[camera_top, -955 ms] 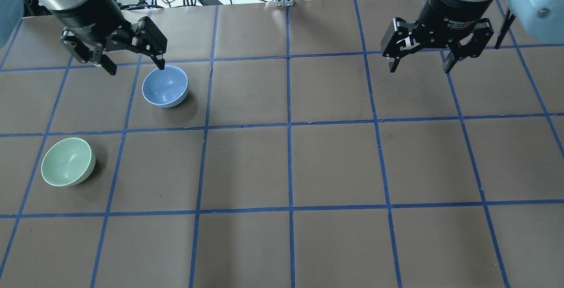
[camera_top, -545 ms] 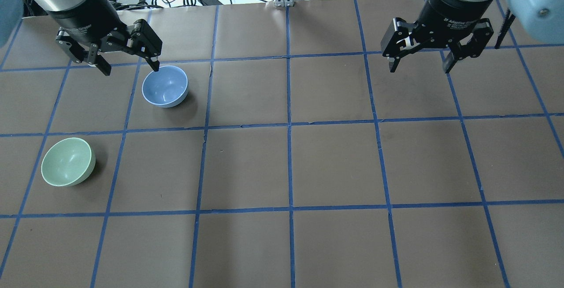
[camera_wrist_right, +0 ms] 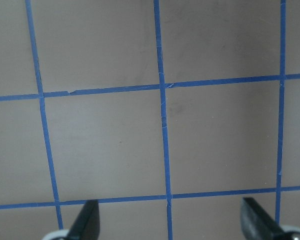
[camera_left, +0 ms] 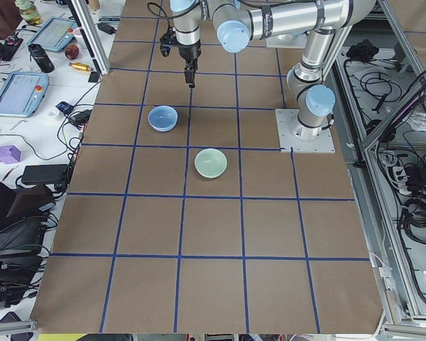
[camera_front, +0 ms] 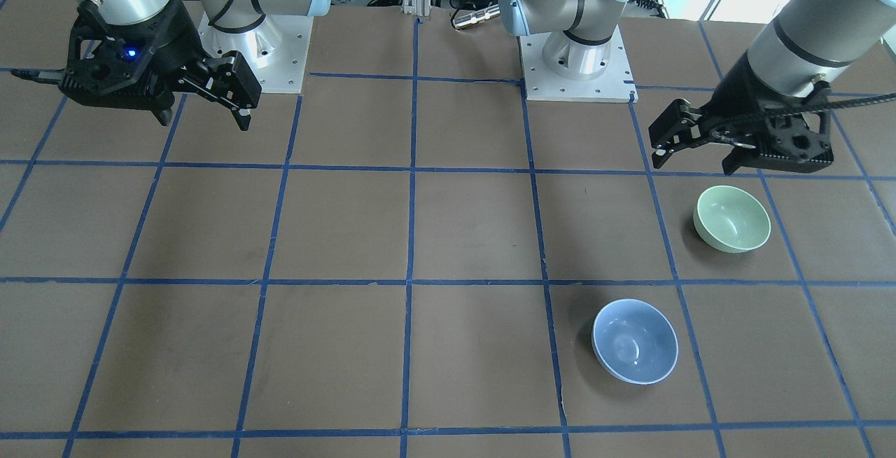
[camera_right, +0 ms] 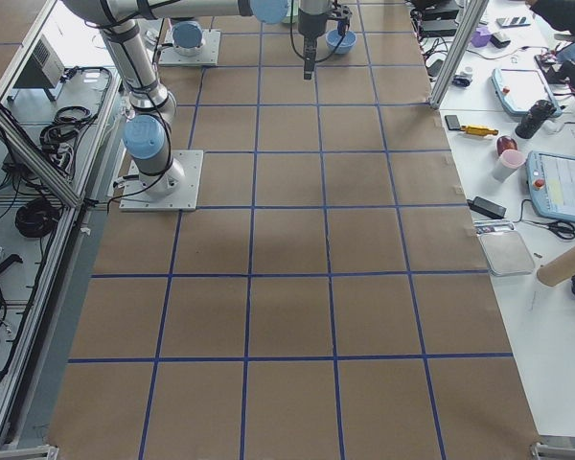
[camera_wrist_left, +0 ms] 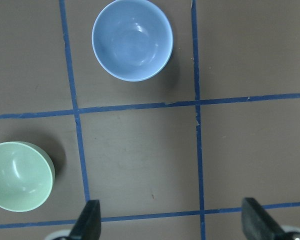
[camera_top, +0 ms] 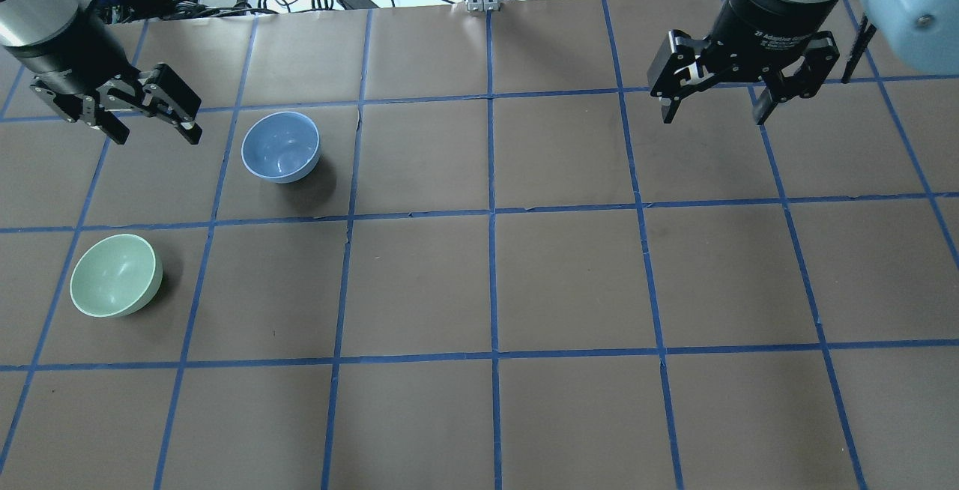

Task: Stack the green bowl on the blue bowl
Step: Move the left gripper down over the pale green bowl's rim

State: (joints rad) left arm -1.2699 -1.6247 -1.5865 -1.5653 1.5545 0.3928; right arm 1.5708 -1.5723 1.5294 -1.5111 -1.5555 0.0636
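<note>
Green bowl (camera_top: 116,276) upright near the left edge of the bench (camera_top: 569,280), well apart from blue bowl (camera_top: 281,146) toward the far edge. Looks light, rigid and glossy, so probably slippery and chippable; best pinched over the rim, one finger inside. Left end effector (camera_top: 157,136) released, aloft, touching neither; right end effector (camera_top: 713,117) released too.

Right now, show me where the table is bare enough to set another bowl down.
Bare: the middle of the table and the half around the right gripper; also the square beside the green bowl, on the robot's side of the blue bowl. Crowded: the far left corner, where the open left gripper hangs beside the blue bowl.
</note>
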